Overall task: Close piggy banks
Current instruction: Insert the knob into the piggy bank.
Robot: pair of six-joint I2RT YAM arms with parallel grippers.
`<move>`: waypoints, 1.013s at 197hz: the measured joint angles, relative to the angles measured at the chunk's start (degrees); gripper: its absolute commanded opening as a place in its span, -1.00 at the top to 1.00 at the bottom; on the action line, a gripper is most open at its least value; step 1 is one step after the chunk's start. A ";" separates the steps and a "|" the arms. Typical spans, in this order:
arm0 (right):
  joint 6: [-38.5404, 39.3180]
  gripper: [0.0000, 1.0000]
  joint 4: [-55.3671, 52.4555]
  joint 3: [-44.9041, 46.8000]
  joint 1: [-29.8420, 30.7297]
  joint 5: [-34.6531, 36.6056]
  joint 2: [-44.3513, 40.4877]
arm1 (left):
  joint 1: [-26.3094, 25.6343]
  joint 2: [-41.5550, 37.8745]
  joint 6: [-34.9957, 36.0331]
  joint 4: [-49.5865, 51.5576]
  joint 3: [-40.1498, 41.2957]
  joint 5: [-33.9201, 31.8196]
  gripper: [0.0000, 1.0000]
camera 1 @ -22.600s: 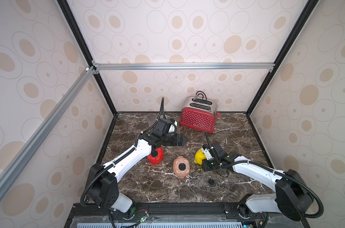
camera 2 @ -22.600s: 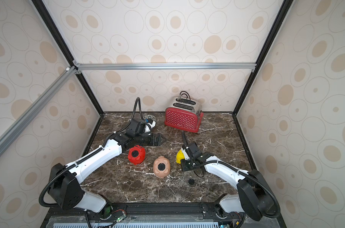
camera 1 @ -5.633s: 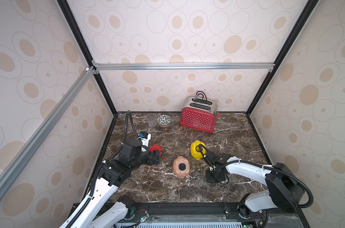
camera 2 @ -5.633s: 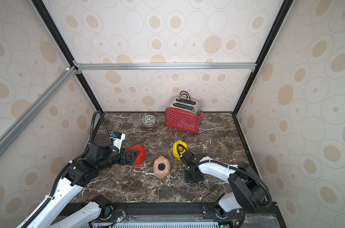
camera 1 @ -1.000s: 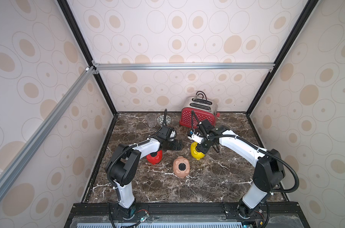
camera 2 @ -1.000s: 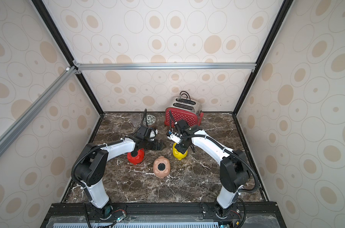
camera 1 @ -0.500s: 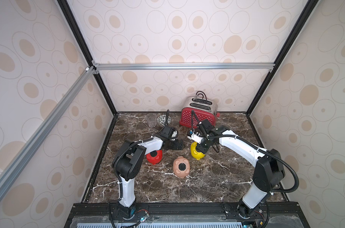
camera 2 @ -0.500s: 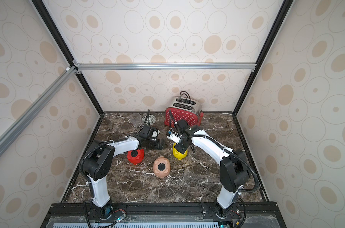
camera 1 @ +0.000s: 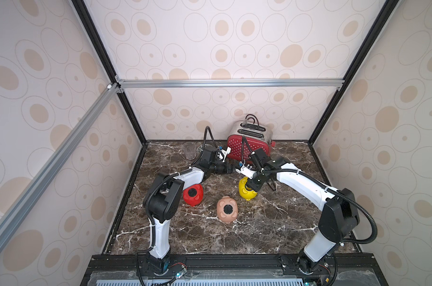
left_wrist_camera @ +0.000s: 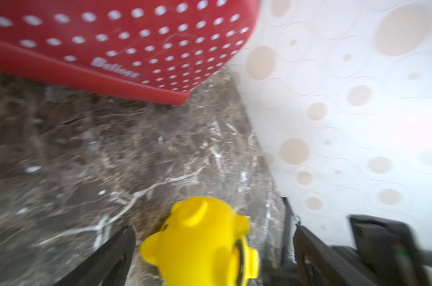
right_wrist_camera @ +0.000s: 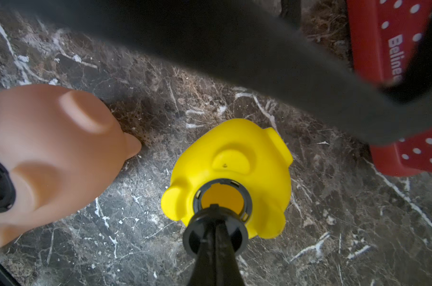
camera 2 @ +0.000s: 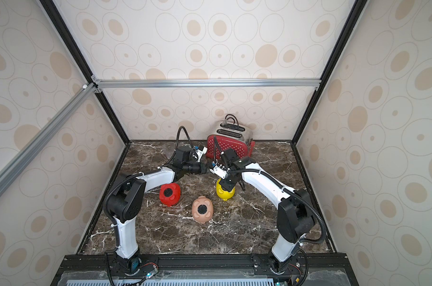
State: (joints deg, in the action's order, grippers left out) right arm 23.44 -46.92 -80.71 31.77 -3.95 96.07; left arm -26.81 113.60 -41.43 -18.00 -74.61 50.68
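Top-down view of a dark marble table (camera 1: 272,230) inside a walled booth; three piggy banks in a loose row at mid-frame.

Red piggy bank (camera 1: 193,194) at left and pale pink piggy bank (camera 1: 227,210) at centre, each with a black disc filling the upturned belly hole; apparently already plugged. Yellow piggy bank (camera 1: 247,194) right of centre, just below the red dotted toaster (camera 1: 248,148); about where it was a second ago.

Changed since several seconds back:
- Right arm (camera 1: 299,183) no longer low over the table at lower centre, now arched over the yellow piggy bank; right jaws clamped shut on a small black plug (right_wrist_camera: 197,235), gone from its earlier place on the table.
- In the right wrist view, plug at the near rim of the open belly hole (right_wrist_camera: 222,198); orange interior visible; not yet seated.
- Left gripper (camera 1: 190,177) gone from beside the red piggy bank, now stretched toward mid-frame; left jaws spread wide, one on either side of the yellow piggy bank in the left wrist view; touching or not, impossible to tell.

Hardly any change at the right jaws over the last second; left jaws moved back and to the right, toward the toaster.

Meaning for the task: two closures probably done, the last one lined up; next, likely pressing the plug squarely into the hole, with the left jaws ready as a brace against rolling.
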 measured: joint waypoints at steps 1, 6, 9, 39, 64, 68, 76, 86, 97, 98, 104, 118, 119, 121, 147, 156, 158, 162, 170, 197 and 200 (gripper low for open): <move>0.02 1.00 0.02 0.00 -0.02 -0.04 -0.04 | 0.04 0.00 -0.13 -0.28 0.00 0.31 -0.99; 0.00 1.00 0.04 0.00 -0.09 -0.20 -0.13 | 0.17 0.11 -0.57 -0.98 0.00 1.14 -0.99; 0.00 1.00 0.09 0.00 -0.09 -0.17 -0.17 | 0.24 0.13 -0.76 -1.38 0.00 1.60 -0.99; 0.02 1.00 0.15 0.00 -0.22 -0.68 -0.31 | 0.57 0.39 -1.44 -2.49 0.00 3.72 -0.99; 0.00 1.00 0.22 0.17 -0.26 -0.76 -0.31 | 0.74 0.39 -0.92 -0.90 -0.02 4.07 -0.99; 0.00 1.00 0.26 0.28 -0.31 -0.76 -0.31 | 0.79 0.42 -0.76 -0.48 -0.09 4.11 -0.99; -0.04 1.00 0.28 0.55 -0.35 -0.76 -0.31 | 0.81 0.55 -0.50 0.61 -0.37 4.11 -0.99; -0.20 1.00 0.35 0.90 -0.35 -0.76 -0.31 | 0.83 0.83 0.28 2.69 -1.29 3.93 -0.99; -0.26 1.00 0.48 1.27 -0.42 -0.81 -0.31 | 0.83 1.31 1.33 5.27 -2.78 3.43 -0.99; -0.26 1.00 0.50 1.33 -0.42 -0.81 -0.31 | 0.83 1.33 1.40 5.40 -2.86 3.41 -0.99; -0.33 1.00 0.55 1.53 -0.48 -0.83 -0.33 | 0.83 1.53 1.81 6.32 -3.43 3.10 -0.99; -0.46 1.00 0.66 1.88 -0.61 -0.98 -0.33 | 0.83 1.60 2.62 8.26 -4.13 2.58 -0.99; -0.46 1.00 0.66 1.88 -0.61 -1.01 -0.33 | 0.83 1.60 2.71 8.46 -4.20 2.56 -0.99; -0.48 1.00 0.66 1.90 -0.63 -1.03 -0.33 | 0.83 1.60 2.75 8.70 -4.26 2.49 -0.99; -1.11 1.00 0.90 1.92 -1.09 -1.40 -0.50 | 0.83 1.79 3.56 11.19 -4.70 1.62 -0.99; -1.42 1.00 1.01 1.92 -1.38 -1.73 -0.61 | 0.83 1.95 3.76 11.78 -4.72 1.40 -0.99; -1.53 1.00 1.03 1.92 -1.44 -1.79 -0.63 | 0.83 1.99 3.80 11.93 -4.72 1.33 -0.99; -1.55 1.00 1.11 1.95 -1.62 -1.90 -0.74 | 0.83 2.05 3.93 12.37 -4.74 1.18 -0.99; -1.75 1.00 1.20 1.97 -1.90 -2.05 -0.87 | 0.83 2.14 4.20 13.29 -4.79 0.83 -0.99; -2.56 1.00 1.40 2.05 -2.64 -2.14 -1.55 | 0.83 2.23 4.98 15.04 -4.85 0.37 -0.99; -2.58 1.00 1.46 2.08 -2.69 -2.16 -1.60 | 0.83 2.23 5.03 15.13 -4.85 0.39 -0.99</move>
State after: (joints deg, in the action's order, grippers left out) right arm 20.86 -45.45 -78.63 29.08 -6.11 94.48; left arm -25.98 115.83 -36.40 -2.87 -79.46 51.07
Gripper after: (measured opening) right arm 0.041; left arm 0.994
